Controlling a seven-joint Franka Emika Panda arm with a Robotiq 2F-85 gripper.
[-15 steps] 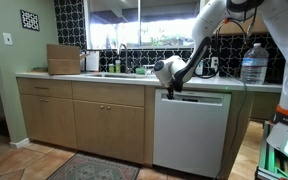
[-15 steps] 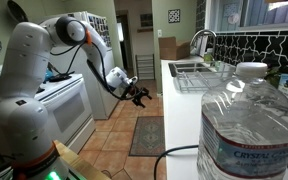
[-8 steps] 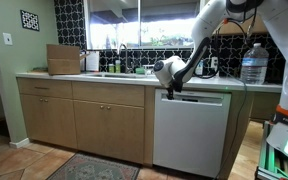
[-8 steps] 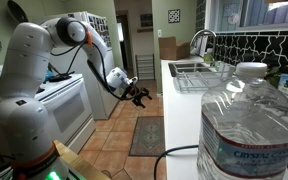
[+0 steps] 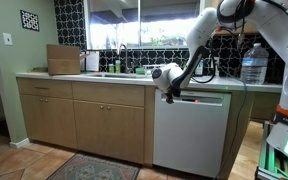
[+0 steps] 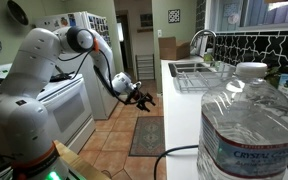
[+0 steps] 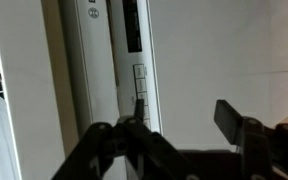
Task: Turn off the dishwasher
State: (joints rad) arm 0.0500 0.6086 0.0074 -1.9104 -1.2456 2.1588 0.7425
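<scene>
Fingers [image 7: 230,120] apart at dishwasher [image 7: 219,50] buttons [image 7: 139,78]

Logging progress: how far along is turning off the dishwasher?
Done: the hand is up at the dishwasher's control strip. In hand: one finger of the open hand lines up with the buttons in the wrist view; contact unclear. Left: the press itself, then backing away.

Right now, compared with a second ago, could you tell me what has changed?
The black gripper moved slightly down and closer to the dark control strip of the large white flat-fronted dishwasher, jaws open and empty. The dishwasher, wooden cabinets and clear water bottle stayed put.
</scene>
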